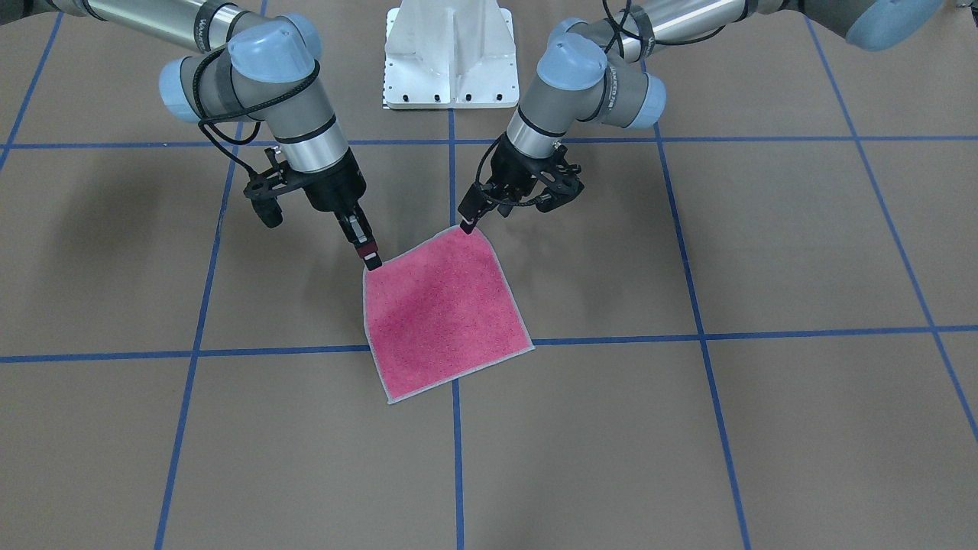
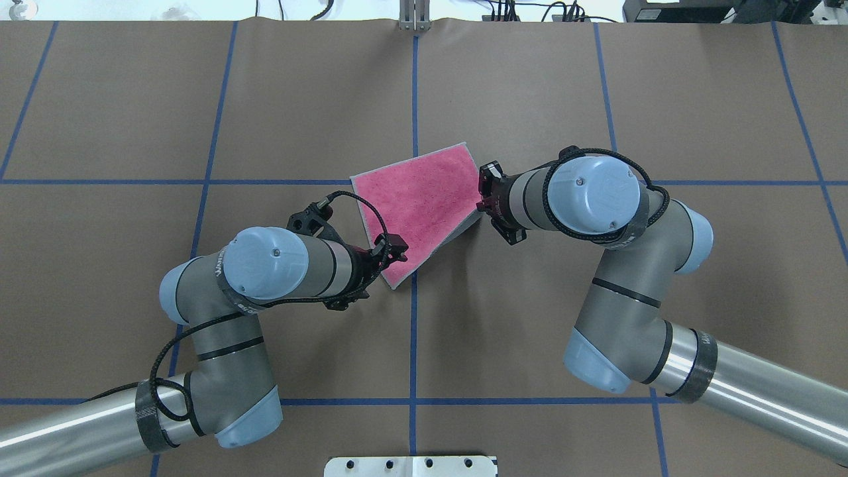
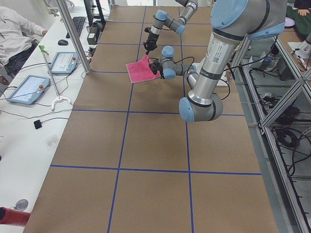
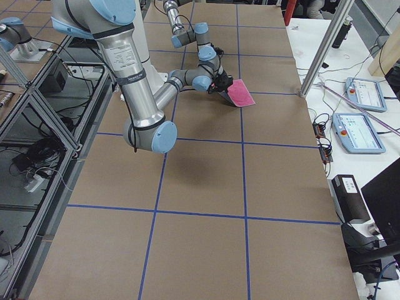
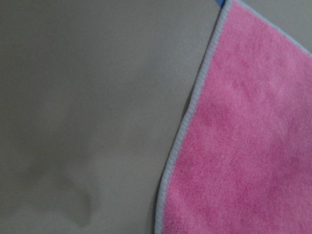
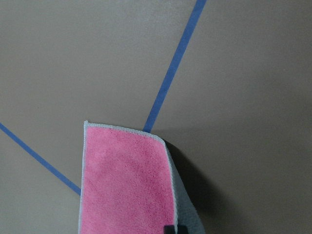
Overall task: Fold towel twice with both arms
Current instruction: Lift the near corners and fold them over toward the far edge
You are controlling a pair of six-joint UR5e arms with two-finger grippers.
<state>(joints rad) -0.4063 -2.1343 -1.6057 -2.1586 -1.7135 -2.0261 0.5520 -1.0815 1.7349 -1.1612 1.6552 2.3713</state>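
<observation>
The towel (image 1: 447,313) lies pink face up near the table's middle, also in the overhead view (image 2: 424,205). My left gripper (image 1: 467,226) is open beside the towel's corner nearest the base, seen from above (image 2: 397,255). My right gripper (image 1: 371,261) is shut on the neighbouring corner (image 2: 482,202) and holds it slightly raised. The grey underside shows along that lifted edge (image 2: 465,228). The right wrist view shows the raised towel (image 6: 126,185), its grey underside and one fingertip (image 6: 174,229). The left wrist view shows the pink towel (image 5: 243,146), its stitched edge and bare table.
The white pedestal base (image 1: 449,53) stands behind the towel. Blue tape lines (image 1: 451,458) grid the brown table. A side bench holds tablets (image 3: 26,90) and cables. A person (image 3: 14,34) sits at it.
</observation>
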